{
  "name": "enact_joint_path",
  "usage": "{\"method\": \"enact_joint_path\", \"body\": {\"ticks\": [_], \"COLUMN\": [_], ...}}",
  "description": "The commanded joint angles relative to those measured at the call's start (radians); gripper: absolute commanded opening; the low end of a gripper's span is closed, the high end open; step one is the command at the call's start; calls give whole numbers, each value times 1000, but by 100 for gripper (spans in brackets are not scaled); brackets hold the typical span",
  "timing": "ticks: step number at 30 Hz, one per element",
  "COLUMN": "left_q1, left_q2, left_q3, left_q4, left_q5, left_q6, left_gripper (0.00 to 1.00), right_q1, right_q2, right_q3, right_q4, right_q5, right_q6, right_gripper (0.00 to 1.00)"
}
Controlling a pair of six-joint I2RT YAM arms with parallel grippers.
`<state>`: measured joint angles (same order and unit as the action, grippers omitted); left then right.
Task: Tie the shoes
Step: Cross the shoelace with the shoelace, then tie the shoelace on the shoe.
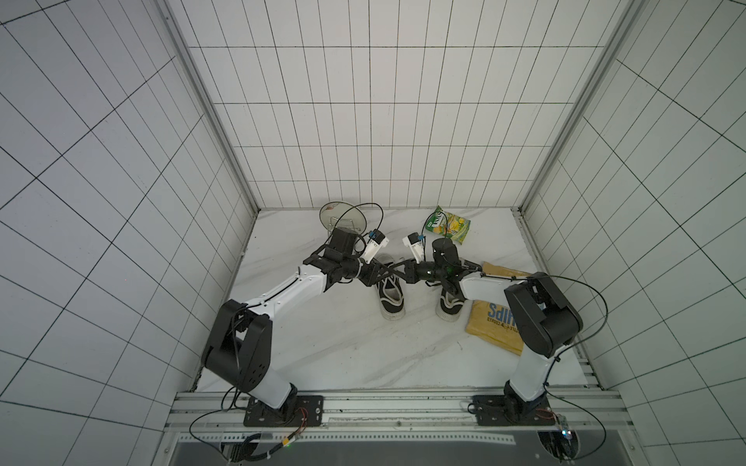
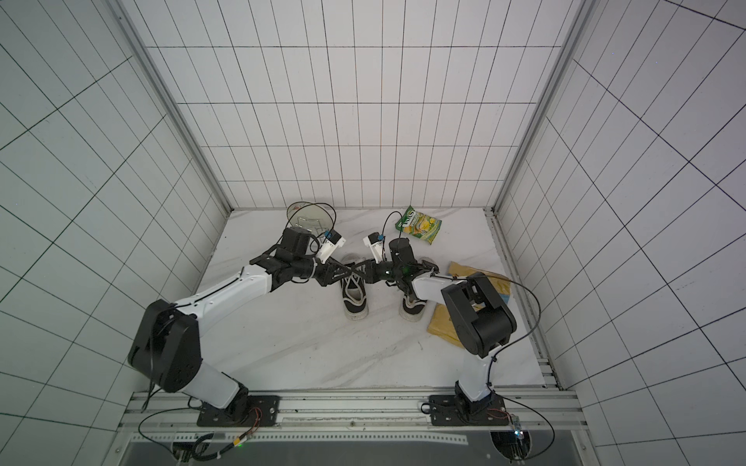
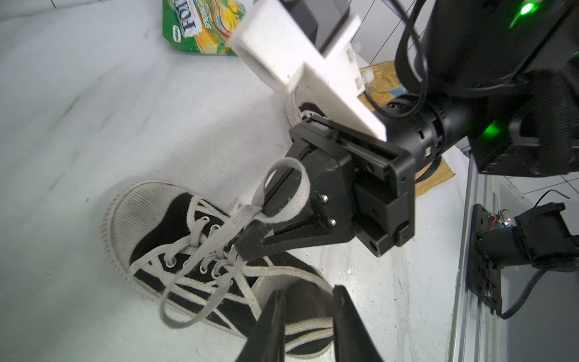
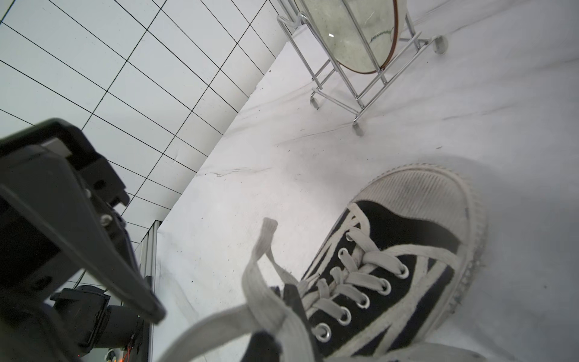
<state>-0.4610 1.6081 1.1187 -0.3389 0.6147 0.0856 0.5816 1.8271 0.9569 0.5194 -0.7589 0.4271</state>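
Both arms share one build. The left arm (image 1: 298, 288) and the right arm (image 1: 478, 285) have smooth white link shells joined by bulky matte-black joint housings (image 1: 238, 347). Each stands on a flat black base plate (image 1: 282, 411), where thin red and orange wires show. Black cables (image 3: 401, 62) loop along the links and around the wrists. Above each wrist sits a white printed camera bracket (image 3: 300, 62) with a small blue connector (image 1: 376, 234). The right gripper (image 3: 250, 243) is black, with long wedge-shaped fingers tapering to textured tips; two silver screws (image 3: 324, 198) show on one finger plate. Green lights (image 3: 492, 130) glow on the right wrist's black body. The left gripper (image 3: 308, 290) has the same black wedge fingers.
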Motion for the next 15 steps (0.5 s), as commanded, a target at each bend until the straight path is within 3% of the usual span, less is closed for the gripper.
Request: {"method": "enact_joint_path", "body": {"ticks": [1,6,15], "left_q1": [8,7,2], "left_q2": [58,91,173], "left_q3": [36,27,48], "left_q4": [-5,55,77], "left_q5": [-84,-134,-87], "left_q6": [103,148,160], "left_gripper": [26,27,28], "right_q1": [-14,-18,-25], "right_q2": [17,22,43], "right_q3": [25,26,37], "right_q4": [11,13,26], "right_q5": [-46,-56,-86], "right_q6": [34,43,76], "right_gripper": [7,7,6]}}
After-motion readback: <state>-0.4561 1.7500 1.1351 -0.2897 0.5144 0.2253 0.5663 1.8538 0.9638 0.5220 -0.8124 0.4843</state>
